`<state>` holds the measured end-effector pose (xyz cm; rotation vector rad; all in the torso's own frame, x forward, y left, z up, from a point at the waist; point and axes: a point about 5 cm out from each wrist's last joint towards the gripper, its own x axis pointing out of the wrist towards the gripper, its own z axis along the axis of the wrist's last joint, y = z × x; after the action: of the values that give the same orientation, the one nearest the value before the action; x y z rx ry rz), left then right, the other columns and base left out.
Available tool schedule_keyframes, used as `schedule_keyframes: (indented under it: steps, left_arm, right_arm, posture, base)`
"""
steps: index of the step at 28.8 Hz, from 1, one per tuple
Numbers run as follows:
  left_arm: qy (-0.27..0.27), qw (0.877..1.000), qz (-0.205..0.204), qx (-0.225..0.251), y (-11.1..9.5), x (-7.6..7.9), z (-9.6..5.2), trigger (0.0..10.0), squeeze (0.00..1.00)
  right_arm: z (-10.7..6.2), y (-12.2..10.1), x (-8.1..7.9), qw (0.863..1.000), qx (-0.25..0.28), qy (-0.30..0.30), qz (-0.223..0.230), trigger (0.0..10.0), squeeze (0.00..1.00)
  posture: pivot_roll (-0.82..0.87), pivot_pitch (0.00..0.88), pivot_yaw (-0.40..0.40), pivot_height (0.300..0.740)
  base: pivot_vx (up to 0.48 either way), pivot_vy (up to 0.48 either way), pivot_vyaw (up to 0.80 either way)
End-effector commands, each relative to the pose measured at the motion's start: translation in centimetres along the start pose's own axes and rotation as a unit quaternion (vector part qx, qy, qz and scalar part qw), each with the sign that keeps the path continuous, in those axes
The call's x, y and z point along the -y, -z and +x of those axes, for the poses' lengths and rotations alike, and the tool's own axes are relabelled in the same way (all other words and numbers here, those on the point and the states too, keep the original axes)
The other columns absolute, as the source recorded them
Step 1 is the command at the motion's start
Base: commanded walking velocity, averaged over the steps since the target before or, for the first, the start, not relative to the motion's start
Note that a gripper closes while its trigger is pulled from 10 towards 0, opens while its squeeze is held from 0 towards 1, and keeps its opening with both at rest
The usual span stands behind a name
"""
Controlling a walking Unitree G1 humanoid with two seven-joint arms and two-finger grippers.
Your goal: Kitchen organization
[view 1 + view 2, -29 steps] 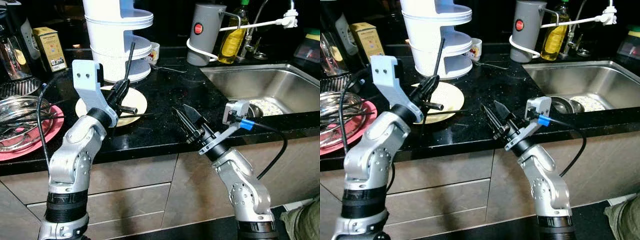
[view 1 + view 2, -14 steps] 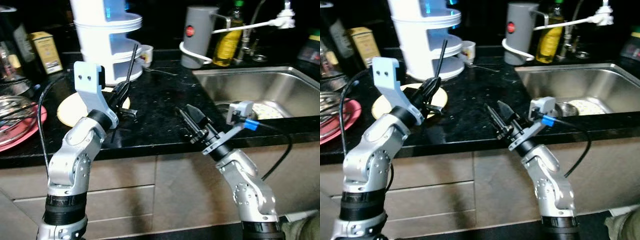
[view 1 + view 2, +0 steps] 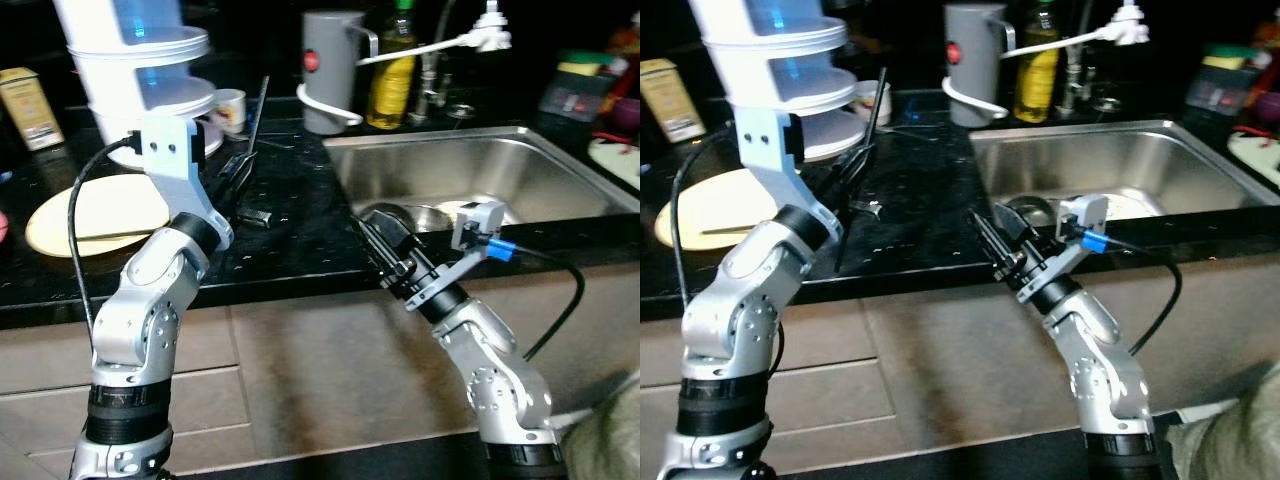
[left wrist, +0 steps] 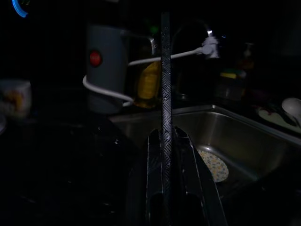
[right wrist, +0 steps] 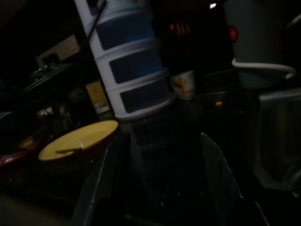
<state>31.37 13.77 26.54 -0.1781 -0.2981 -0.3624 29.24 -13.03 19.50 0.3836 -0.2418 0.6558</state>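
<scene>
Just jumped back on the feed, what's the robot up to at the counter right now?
It stands at the black countertop beside the steel sink. The left gripper is shut on a thin black rod, holding it upright above the counter. The right gripper is open and holds nothing, hanging at the counter's front edge by the sink. A yellow plate lies on the counter to the left, in front of a white tiered container. A patterned dish sits in the sink.

The left hand (image 4: 165,141) grips a black rod (image 4: 165,75) before the sink (image 4: 225,136).
</scene>
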Motion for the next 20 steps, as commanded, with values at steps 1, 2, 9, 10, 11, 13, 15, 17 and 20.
schedule_keyframes:
  steps: [1, 2, 9, 10, 11, 13, 15, 17, 20]
  left_arm:
    - [-0.001, 1.000, -0.002, -0.007, 0.3, -0.1, -0.1, 10.0, 0.00]
    - [-0.006, 1.000, -0.002, -0.007, 0.4, -0.2, 0.0, 10.0, 0.00]
    - [-0.016, 1.000, -0.006, -0.007, 0.4, -0.6, 0.1, 10.0, 0.00]
    - [-0.021, 1.000, -0.009, -0.006, 0.3, -0.7, 0.2, 10.0, 0.00]
    - [-0.022, 1.000, -0.009, -0.006, 0.3, -0.8, 0.2, 10.0, 0.00]
    - [-0.023, 1.000, -0.010, -0.006, 0.3, -0.8, 0.2, 10.0, 0.00]
    - [-0.026, 1.000, -0.009, -0.007, 0.4, -0.9, 0.2, 10.0, 0.00]
    - [-0.029, 1.000, -0.008, -0.007, 0.4, -1.0, 0.2, 10.0, 0.00]
    - [-0.041, 0.999, -0.004, -0.012, 0.5, -1.6, 0.4, 10.0, 0.00]
  right_arm:
    - [0.1, 0.2, -0.1, 1.000, -0.005, -0.003, -0.001, 10.0, 0.00]
    - [0.1, 0.2, -0.2, 1.000, -0.006, -0.004, -0.001, 10.0, 0.00]
    - [0.1, 0.2, -0.1, 1.000, -0.008, -0.004, -0.003, 10.0, 0.00]
    - [0.1, 0.2, -0.1, 1.000, -0.009, -0.004, -0.004, 10.0, 0.00]
    - [0.1, 0.2, -0.1, 1.000, -0.009, -0.004, -0.004, 10.0, 0.00]
    - [0.1, 0.2, -0.1, 1.000, -0.009, -0.004, -0.005, 10.0, 0.00]
    - [0.1, 0.2, -0.1, 1.000, -0.010, -0.004, -0.005, 10.0, 0.00]
    - [0.2, 0.2, -0.1, 1.000, -0.010, -0.004, -0.005, 10.0, 0.00]
    - [0.2, 0.3, -0.2, 1.000, -0.011, -0.004, -0.006, 10.0, 0.00]
  posture:
    - [-0.07, 0.000, -0.040, 0.740]
    - [-0.07, 0.000, -0.040, 0.740]
    - [-0.07, 0.000, -0.038, 0.740]
    - [-0.07, 0.000, -0.039, 0.740]
    - [-0.07, 0.000, -0.038, 0.740]
    - [-0.07, 0.000, -0.038, 0.740]
    - [-0.07, 0.000, -0.038, 0.740]
    - [-0.07, 0.000, -0.038, 0.740]
    - [-0.07, 0.000, -0.038, 0.740]
  base:
    - [0.000, -0.461, 0.00]
    - [0.000, -0.259, 0.00]
    - [0.000, -0.037, 0.00]
    - [0.000, 0.000, 0.00]
    - [0.000, 0.000, 0.00]
    - [0.000, 0.000, 0.00]
    - [0.000, 0.000, 0.00]
    - [0.000, 0.000, 0.00]
    - [0.000, 0.000, 0.00]
